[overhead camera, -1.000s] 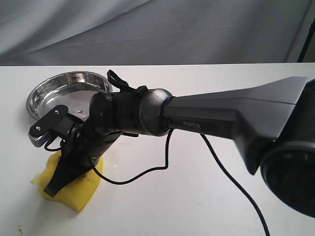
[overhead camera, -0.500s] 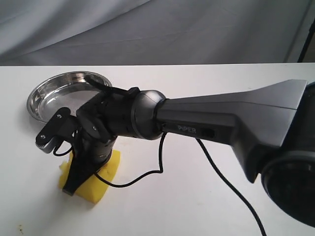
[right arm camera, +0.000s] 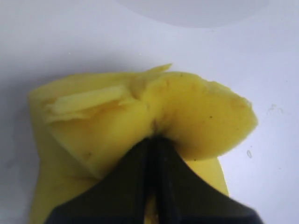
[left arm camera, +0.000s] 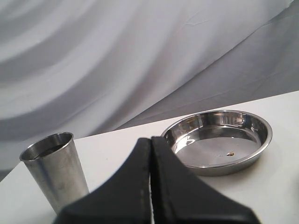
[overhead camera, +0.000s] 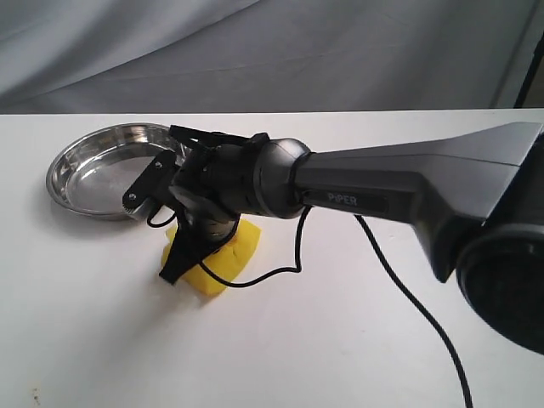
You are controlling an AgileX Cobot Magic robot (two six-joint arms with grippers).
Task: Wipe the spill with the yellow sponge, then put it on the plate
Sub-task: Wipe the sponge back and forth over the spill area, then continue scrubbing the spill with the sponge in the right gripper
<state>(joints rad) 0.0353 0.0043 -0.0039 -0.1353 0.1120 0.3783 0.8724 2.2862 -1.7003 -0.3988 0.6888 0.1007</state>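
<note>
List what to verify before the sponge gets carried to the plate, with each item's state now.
1. Grip: right gripper shut on the yellow sponge, foam pinched: ok.
2. Plate free to receive it, only a tiny speck inside: ok.
3. Spill gone: no puddle shows on the table, but the arm hides part of it: cannot tell.
4. Left gripper shut, empty, short of the plate: ok.
5. Steel cup clear of the path: seen in the left wrist view only: cannot tell.
</note>
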